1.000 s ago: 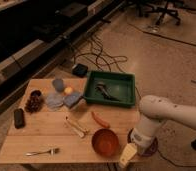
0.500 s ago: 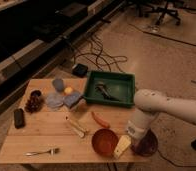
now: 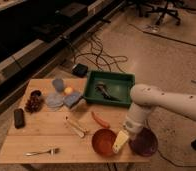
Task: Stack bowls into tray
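The orange-red bowl sits upright near the table's front edge. The dark purple-maroon bowl sits at the front right corner, close beside it. The dark green tray stands at the back right of the table with a dark utensil lying in it. My white arm reaches in from the right and bends down. My gripper hangs low between the two bowls.
A carrot and wooden utensils lie mid-table. A fork lies at the front left. A black block, grapes, a small dark cup, a blue-grey container and an orange are on the left.
My arm has swung left and inward from the table's front right edge. The gripper has come over the gap between the two bowls. The purple bowl has come more fully into view beside it.
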You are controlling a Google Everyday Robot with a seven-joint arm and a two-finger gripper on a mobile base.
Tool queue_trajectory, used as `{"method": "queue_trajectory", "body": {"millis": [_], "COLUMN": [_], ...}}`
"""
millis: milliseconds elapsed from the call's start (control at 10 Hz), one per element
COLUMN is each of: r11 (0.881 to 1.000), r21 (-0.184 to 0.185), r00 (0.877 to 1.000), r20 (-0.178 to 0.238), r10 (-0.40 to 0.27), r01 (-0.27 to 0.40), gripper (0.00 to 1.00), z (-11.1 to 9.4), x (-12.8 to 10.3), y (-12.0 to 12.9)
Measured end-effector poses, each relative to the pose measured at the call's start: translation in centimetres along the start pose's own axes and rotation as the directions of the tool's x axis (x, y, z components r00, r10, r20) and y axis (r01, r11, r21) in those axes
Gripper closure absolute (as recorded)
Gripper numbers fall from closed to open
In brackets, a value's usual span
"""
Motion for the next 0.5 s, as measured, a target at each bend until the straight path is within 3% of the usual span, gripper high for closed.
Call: {"method": "queue_trajectory", "body": {"millis": [500], "r11": [0.998], "r21": [0.028], "r00": [0.998], "r20": [-0.022], "r10": [-0.057], "r01": [0.057], "gripper": [0.20], "z": [1.09], "x": [0.58], "y": [-0.13]}}
